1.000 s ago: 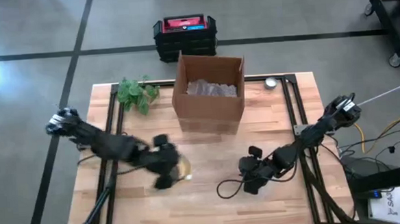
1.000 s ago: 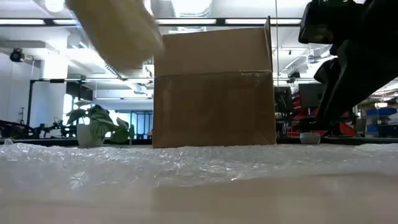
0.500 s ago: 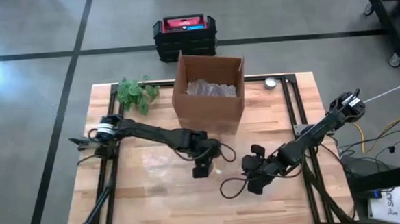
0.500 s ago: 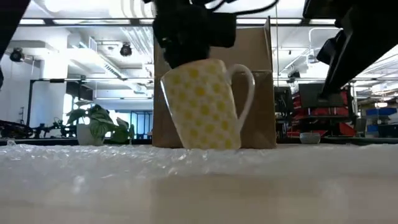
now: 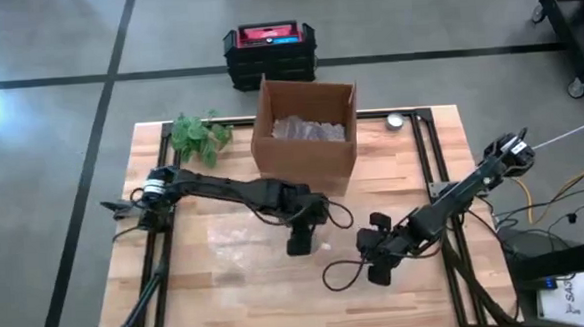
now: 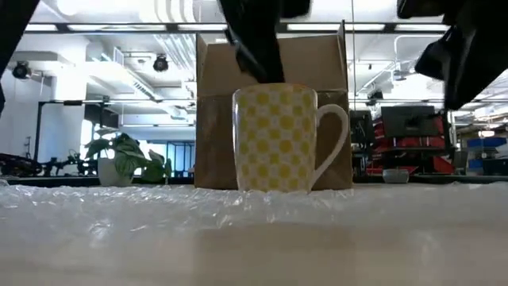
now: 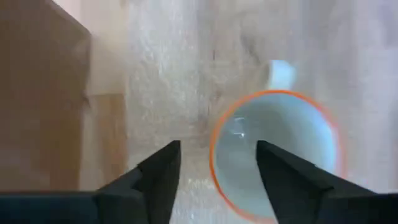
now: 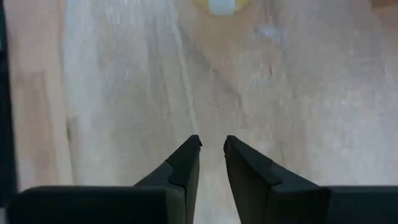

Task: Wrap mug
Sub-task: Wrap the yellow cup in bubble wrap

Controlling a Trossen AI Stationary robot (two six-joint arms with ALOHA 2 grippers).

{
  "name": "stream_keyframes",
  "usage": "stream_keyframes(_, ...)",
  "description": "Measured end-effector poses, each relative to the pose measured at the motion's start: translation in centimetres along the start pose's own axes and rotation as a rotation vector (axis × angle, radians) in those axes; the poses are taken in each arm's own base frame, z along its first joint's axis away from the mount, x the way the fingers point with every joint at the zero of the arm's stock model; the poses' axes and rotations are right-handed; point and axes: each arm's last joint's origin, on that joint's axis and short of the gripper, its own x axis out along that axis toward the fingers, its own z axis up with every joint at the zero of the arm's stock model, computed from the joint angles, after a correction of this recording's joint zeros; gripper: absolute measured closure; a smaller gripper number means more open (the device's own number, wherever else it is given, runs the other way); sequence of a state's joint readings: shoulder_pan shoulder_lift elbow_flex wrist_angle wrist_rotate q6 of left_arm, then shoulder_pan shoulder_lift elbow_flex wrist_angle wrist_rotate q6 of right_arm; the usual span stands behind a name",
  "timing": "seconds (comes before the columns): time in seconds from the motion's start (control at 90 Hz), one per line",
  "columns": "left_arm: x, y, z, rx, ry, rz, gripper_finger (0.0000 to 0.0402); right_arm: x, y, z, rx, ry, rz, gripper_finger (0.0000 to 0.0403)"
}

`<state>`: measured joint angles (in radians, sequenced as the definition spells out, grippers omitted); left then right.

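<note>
The bench [image 5: 188,279] carries a cardboard box [image 5: 305,133] and a sheet of bubble wrap [image 6: 143,206]. The low view shows the yellow-checked mug [image 6: 278,148] upright on the wrap; overhead, the left gripper [image 5: 299,245] hides it. Left wrist view: jaws wide, straddling the mug's rim. The right gripper [image 8: 211,163] hovers nearby, jaws narrow.

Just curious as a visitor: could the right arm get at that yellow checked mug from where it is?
Probably yes. The right gripper sits beside the mug with only bubble wrap between them.
</note>
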<state>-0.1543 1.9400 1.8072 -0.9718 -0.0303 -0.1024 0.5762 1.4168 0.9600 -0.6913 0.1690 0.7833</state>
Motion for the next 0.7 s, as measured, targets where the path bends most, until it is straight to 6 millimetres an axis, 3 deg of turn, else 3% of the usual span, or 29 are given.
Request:
stream_keyframes(0.144, -3.8, -0.8, -2.6, 0.001, 0.048, 0.116, 0.0176, -1.1, 0.2, -1.6, 0.116, 0.089, -0.052, 0.0354)
stream_keyframes(0.333, -6.0, -0.7, -8.5, -0.118, 0.047, 0.144, 0.0191, -0.1, 1.2, -5.0, 0.203, 0.143, -0.085, 0.0321)
stream_keyframes(0.556, -6.0, -0.3, -16.1, -0.285, -0.062, 0.091, 0.0218, 0.6, 2.8, -8.2, 0.106, 0.195, -0.107, 0.0215)
stream_keyframes(0.7, -4.5, -0.3, -19.5, -0.362, -0.162, -0.008, 0.0234, 1.9, 3.2, -9.8, -0.039, 0.229, -0.152, 0.0171)
